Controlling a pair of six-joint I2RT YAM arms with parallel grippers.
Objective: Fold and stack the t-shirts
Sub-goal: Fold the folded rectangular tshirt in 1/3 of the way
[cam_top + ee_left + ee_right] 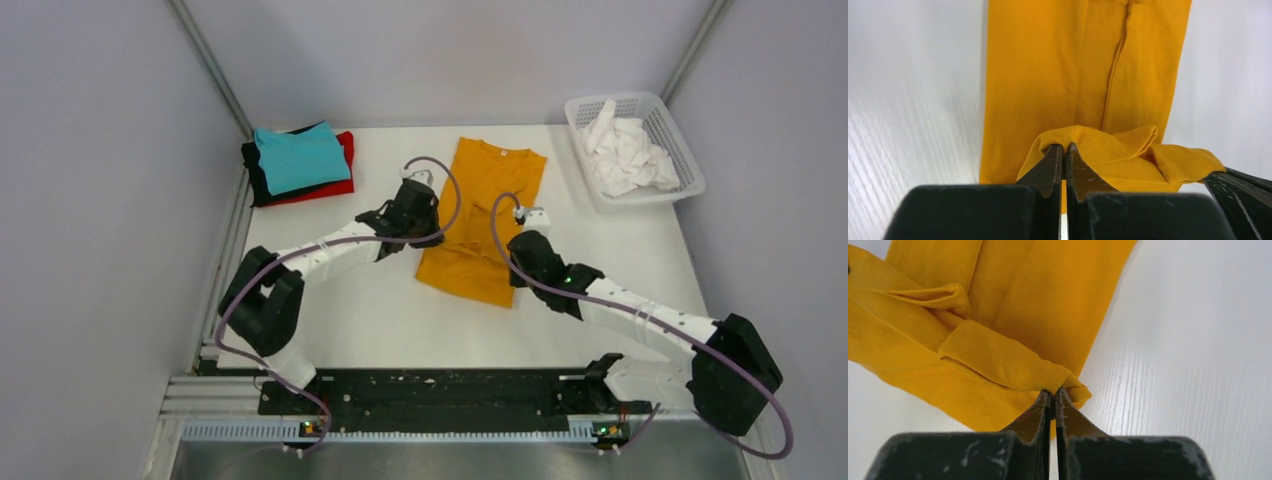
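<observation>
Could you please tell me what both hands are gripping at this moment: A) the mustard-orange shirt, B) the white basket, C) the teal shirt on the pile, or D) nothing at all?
A: the wrist views show the left hand and the right hand each shut on a stitched edge of the mustard-orange shirt.

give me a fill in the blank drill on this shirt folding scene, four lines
The shirt between the arms is ____.
The left gripper and right gripper are each ____ on its fabric.
The top of the stack is ____.
The basket holds crumpled ____ cloth.
Missing words: orange; shut; teal; white.
</observation>
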